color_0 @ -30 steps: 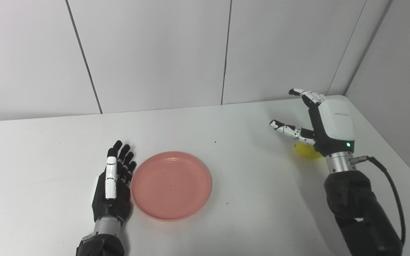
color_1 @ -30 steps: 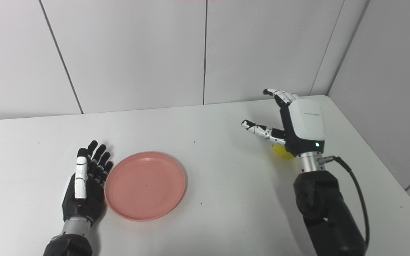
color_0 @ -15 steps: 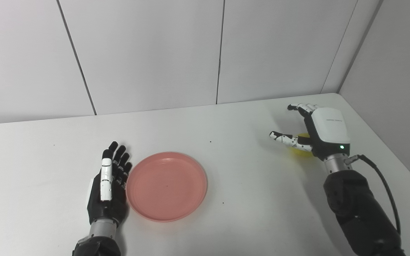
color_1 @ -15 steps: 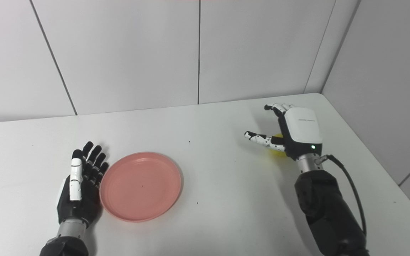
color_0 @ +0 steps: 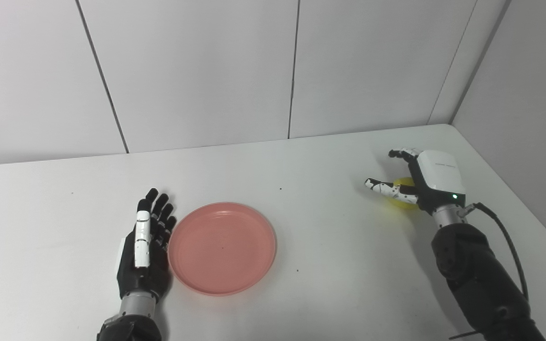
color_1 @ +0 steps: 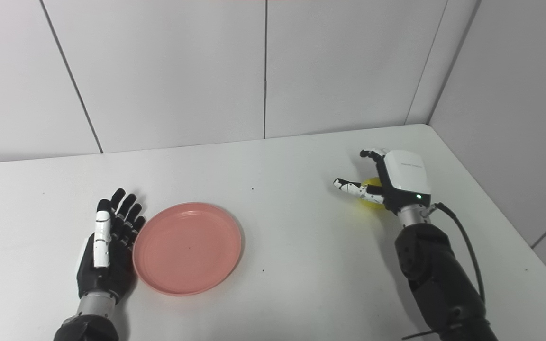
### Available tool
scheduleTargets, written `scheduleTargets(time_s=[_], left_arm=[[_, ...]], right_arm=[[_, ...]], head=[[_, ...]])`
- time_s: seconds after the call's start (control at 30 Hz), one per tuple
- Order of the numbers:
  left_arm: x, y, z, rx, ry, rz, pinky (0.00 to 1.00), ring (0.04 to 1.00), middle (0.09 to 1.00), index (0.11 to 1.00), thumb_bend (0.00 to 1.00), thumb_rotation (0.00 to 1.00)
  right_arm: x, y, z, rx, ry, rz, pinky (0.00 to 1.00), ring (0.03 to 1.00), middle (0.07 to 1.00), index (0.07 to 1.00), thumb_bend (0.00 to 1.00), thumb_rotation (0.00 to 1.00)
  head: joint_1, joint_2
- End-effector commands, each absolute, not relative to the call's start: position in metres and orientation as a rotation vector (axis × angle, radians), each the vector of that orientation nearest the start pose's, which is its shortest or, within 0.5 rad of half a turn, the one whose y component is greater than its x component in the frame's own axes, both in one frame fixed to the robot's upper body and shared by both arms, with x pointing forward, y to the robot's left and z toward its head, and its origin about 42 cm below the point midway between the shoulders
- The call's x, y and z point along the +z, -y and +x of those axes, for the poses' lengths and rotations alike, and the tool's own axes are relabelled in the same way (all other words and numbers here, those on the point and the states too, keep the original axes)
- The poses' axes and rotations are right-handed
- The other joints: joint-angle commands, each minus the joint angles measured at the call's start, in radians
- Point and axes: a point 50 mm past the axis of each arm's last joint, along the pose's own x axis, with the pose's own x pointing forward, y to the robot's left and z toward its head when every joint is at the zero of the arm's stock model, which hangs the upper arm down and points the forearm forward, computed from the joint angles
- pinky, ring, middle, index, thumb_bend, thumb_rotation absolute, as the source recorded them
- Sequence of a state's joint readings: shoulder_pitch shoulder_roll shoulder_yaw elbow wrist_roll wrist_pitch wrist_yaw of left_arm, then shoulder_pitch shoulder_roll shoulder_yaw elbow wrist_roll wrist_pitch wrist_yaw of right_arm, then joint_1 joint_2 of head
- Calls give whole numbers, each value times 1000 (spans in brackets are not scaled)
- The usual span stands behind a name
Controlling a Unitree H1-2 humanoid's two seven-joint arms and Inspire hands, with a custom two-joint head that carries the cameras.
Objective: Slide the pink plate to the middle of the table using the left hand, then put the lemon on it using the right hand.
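The pink plate (color_0: 222,247) is shown on the white table (color_0: 301,308), its rim touched by the flat left hand (color_0: 145,248), fingers straight and together. The lemon (color_0: 403,196) is cupped, ungripped, by the right hand (color_0: 420,182), fingers curled apart.

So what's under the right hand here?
A yellow lemon shows between the thumb and fingers of the right hand. Most of it is covered by the hand, so whether the fingers touch it cannot be seen.
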State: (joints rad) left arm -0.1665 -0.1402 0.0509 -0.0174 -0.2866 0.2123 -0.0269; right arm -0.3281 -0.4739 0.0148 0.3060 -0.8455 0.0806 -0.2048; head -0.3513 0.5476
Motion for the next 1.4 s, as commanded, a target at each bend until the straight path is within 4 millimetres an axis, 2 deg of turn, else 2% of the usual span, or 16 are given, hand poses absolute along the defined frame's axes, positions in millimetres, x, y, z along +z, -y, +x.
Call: scheduleTargets(time_s=[0.0,0.17,0.43,0.73,0.83,1.17,1.23,1.3,1.33,1.37], left_arm=[[135,-153,332,-99,-54,-424,1000,972,948,912,577,784],[135,-153,332,-102,-51,-419,1000,970,948,918,575,791],[136,-152,334,-109,-45,-421,1000,970,948,924,571,791],[137,-151,334,-110,-53,-418,1000,967,945,926,583,775],[138,-150,334,-113,-51,-417,1000,968,948,928,572,785],[138,-151,332,-105,-54,-417,1000,969,946,930,559,794],[138,-151,332,-102,-57,-419,1000,969,947,930,558,790],[138,-151,332,-101,-61,-417,1000,964,943,926,555,789],[138,-151,332,-101,-62,-417,1000,963,943,925,553,791],[138,-151,332,-102,-63,-416,1000,963,943,925,553,791]], right_arm=[[197,392,397,-361,131,-1340,637,721,739,705,848,906],[194,396,399,-356,111,-1340,647,723,738,705,854,912],[184,391,395,-303,37,-1348,666,731,749,717,843,911],[165,383,389,-266,-17,-1346,616,695,721,708,832,872],[160,382,387,-254,-36,-1341,634,708,728,713,830,871],[149,385,382,-250,-83,-1325,605,687,715,699,822,862],[147,387,384,-273,-98,-1315,500,603,668,676,818,784],[145,388,385,-295,-117,-1315,388,483,586,620,815,501],[143,389,386,-301,-125,-1316,365,452,554,600,812,415],[142,389,387,-302,-131,-1317,361,448,550,598,811,403]], head=[[3,0],[3,1],[2,2],[3,3],[3,3],[4,12],[4,12],[4,12],[4,12],[4,12]])
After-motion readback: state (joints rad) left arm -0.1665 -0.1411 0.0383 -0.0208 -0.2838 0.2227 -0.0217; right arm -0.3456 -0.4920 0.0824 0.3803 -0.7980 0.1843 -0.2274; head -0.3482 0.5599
